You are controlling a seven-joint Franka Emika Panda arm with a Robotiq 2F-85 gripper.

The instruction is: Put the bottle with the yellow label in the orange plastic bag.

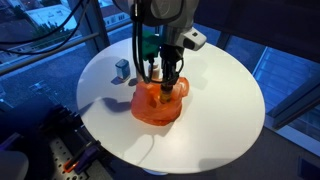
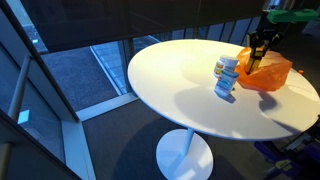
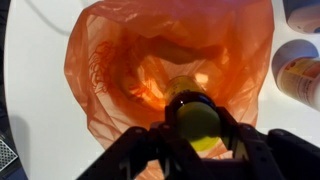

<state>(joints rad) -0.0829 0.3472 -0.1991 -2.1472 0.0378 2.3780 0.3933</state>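
Claw (image 3: 198, 136) tight around yellow-labelled bottle (image 3: 197, 118) over orange bag (image 3: 110, 60), other bottles (image 2: 227, 78) near.

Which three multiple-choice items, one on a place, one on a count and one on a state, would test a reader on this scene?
1. Where is the gripper?
A. above the orange bag's mouth
B. at the table's edge
C. over the floor

2. How many bottles stand outside the bag?
A. none
B. three
C. five

3. How is the bag?
A. tied shut
B. folded flat
C. open on top

Key:
1 A: the gripper holds the yellow bottle over the orange bag.
2 B: three bottles stand beside it on the table.
3 C: the wrist view looks into its inside.
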